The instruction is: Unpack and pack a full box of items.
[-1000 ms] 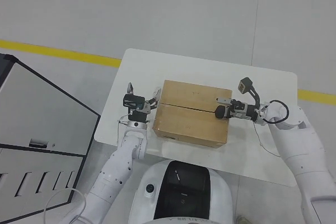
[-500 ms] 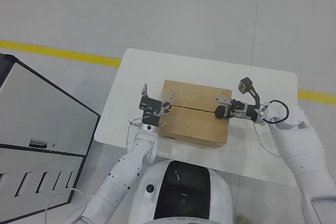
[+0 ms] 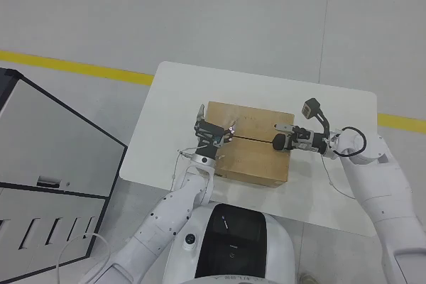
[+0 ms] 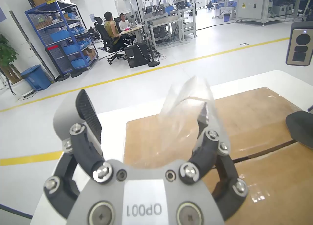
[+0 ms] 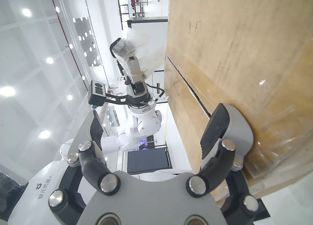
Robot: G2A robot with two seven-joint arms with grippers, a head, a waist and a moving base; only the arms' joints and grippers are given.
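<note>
Beneath left fingers [image 4: 88, 113] and right fingers [image 5: 225, 128] sits the box [image 3: 254, 157].

My right gripper [image 5: 156, 118] is spread wide at the right end of the cardboard box [image 5: 232, 47]. One ribbed pad [image 5: 215, 128] sits at the box top just beside the seam [image 5: 185, 84] between the closed flaps, though I cannot tell if it touches. The other pad is clear of the cardboard. Clear tape [image 5: 273, 138] wraps the box edge near that pad. Above the box's left end I see the left gripper [image 5: 127, 50] with crumpled clear film [image 5: 146, 50] clinging round its fingers.
</note>
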